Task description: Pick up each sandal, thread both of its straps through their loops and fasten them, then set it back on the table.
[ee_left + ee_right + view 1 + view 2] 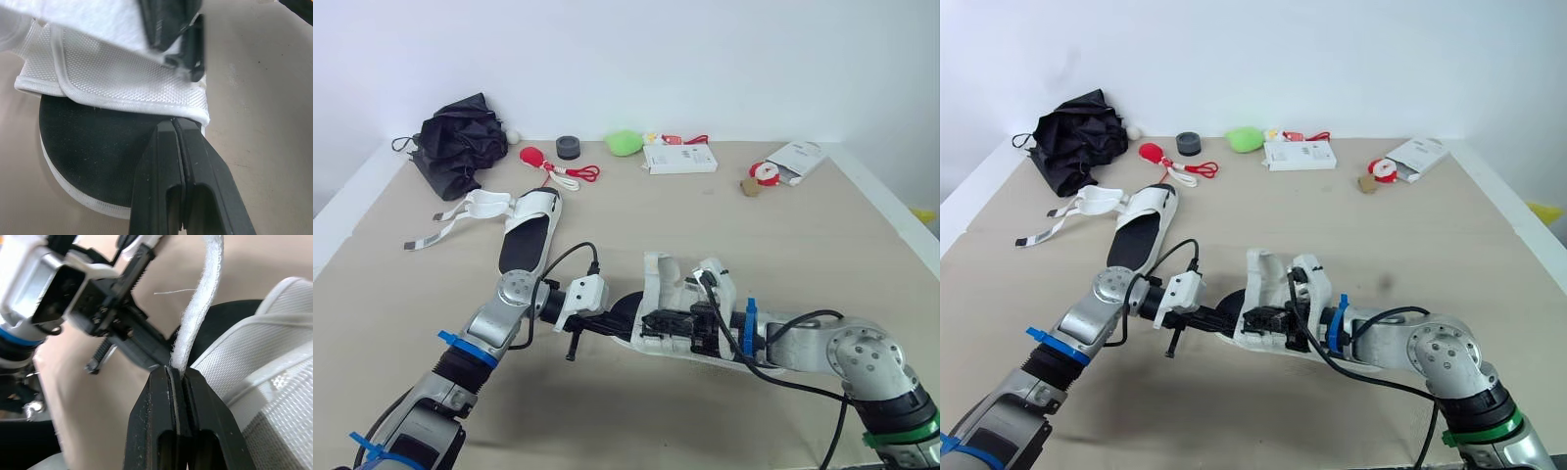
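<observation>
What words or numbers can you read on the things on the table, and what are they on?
No text can be read.
On the white box: dark print, too small to read.
On the white packet: red and dark marks, too blurred to read.
On the near sandal and its strap: no writing visible.

Two white, black-soled sandals
We see near sandal (658, 284) straps upright; far sandal (527, 240) flat, straps splayed.
</observation>
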`<action>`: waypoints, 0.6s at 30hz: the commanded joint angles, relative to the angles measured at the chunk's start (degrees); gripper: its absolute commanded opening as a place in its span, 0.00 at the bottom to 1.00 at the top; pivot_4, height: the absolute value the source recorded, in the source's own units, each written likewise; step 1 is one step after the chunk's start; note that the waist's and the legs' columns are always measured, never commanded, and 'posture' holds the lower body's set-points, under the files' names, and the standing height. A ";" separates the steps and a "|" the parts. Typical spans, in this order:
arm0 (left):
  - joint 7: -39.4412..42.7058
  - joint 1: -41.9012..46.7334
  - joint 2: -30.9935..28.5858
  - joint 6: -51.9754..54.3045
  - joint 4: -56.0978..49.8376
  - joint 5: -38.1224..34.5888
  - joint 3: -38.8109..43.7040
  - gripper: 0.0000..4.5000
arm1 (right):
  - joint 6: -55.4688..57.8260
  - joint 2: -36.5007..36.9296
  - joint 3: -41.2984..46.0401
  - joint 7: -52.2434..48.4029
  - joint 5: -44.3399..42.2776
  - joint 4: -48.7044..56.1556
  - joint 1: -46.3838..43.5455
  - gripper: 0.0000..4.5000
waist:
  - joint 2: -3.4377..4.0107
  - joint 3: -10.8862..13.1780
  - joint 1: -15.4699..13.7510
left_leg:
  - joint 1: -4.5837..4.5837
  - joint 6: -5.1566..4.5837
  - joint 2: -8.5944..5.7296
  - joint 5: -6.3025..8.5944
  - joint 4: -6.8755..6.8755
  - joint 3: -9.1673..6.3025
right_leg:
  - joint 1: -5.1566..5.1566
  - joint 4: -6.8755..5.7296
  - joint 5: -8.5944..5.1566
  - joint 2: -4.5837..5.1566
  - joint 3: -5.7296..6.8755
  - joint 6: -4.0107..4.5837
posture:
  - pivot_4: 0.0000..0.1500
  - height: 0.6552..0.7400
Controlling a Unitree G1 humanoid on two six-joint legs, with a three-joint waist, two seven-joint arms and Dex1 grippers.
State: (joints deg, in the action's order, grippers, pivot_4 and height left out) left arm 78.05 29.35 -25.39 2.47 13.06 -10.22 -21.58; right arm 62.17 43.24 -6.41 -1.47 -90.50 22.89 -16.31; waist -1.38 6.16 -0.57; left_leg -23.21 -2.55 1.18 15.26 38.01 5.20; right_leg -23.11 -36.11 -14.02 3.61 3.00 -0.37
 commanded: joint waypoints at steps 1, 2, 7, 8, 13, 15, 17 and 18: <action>0.45 -2.43 -2.08 2.35 3.70 3.88 -2.96 0.00 | 4.17 2.04 -0.97 -1.99 -1.09 0.99 1.86 0.01 | 0.00 0.00 0.00 | 0.00 0.00 0.00 0.00 -0.01 0.00 | 0.00 0.00 0.00 0.01 0.00 0.01 | 1.00 1.00; 0.45 -2.41 -2.06 2.35 3.70 3.89 -2.97 0.00 | 4.60 2.44 -0.98 -2.65 -0.75 1.23 1.94 0.01 | 0.00 0.00 0.00 | 0.00 0.00 0.00 0.00 -0.01 0.00 | 0.00 0.00 -0.01 0.01 0.01 0.01 | 1.00 1.00; 0.32 -2.28 -1.98 2.40 3.73 3.82 -3.05 0.00 | 5.93 3.25 -2.07 -4.18 2.62 1.67 1.27 0.01 | -0.01 0.00 -0.05 | -0.02 -0.01 -0.01 0.04 -0.01 0.00 | 0.00 0.00 -0.03 0.11 0.12 0.03 | 1.00 1.00; 0.29 -2.25 -1.96 2.43 3.73 3.79 -3.05 0.00 | 5.95 3.14 -2.30 -4.23 3.80 1.57 0.95 0.01 | 0.00 0.00 -0.05 | -0.02 0.00 -0.01 0.05 -0.01 0.00 | 0.00 0.00 -0.03 0.11 0.13 0.04 | 1.00 1.00; 0.18 -2.26 -2.08 2.32 3.86 3.75 -2.91 0.00 | 6.11 3.61 -3.72 -8.13 10.47 3.58 0.29 0.01 | 0.00 0.00 -0.06 | -0.01 0.01 -0.01 0.07 -0.01 0.00 | 0.00 0.01 -0.05 0.11 0.16 0.05 | 1.00 1.00; 0.13 -2.34 -2.13 2.34 3.83 3.71 -2.82 0.00 | 6.48 4.08 -4.38 -10.00 13.07 4.24 0.17 0.17 | -0.01 0.00 -0.06 | -0.01 0.01 -0.01 0.07 -0.01 0.00 | 0.00 0.01 -0.05 0.11 0.18 0.05 | 1.00 1.00; 0.09 -2.38 -2.15 2.37 3.79 3.70 -2.80 0.00 | 6.15 4.01 -4.21 -11.40 14.72 4.51 -0.28 0.34 | -0.05 -0.03 -0.06 | 0.00 0.01 -0.01 0.07 0.00 -0.01 | 0.01 0.01 -0.05 0.12 0.19 0.05 | 1.00 1.00; 0.06 -2.38 -2.13 2.37 3.80 3.71 -2.80 0.00 | 6.22 3.63 -3.64 -11.54 14.51 4.13 -0.91 0.43 | -0.05 -0.03 -0.06 | 0.00 0.01 -0.01 0.07 0.00 0.00 | 0.01 0.01 -0.05 0.12 0.20 0.05 | 1.00 1.00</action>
State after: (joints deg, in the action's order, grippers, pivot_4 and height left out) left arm 77.99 29.47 -25.41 2.51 12.91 -10.23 -21.92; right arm 64.88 45.78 -8.49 -12.76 -78.30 28.26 -18.43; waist -1.42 6.13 -0.63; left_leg -23.21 -2.54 1.17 15.33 38.00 5.19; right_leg -23.10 -36.10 -14.07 3.73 3.20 -0.32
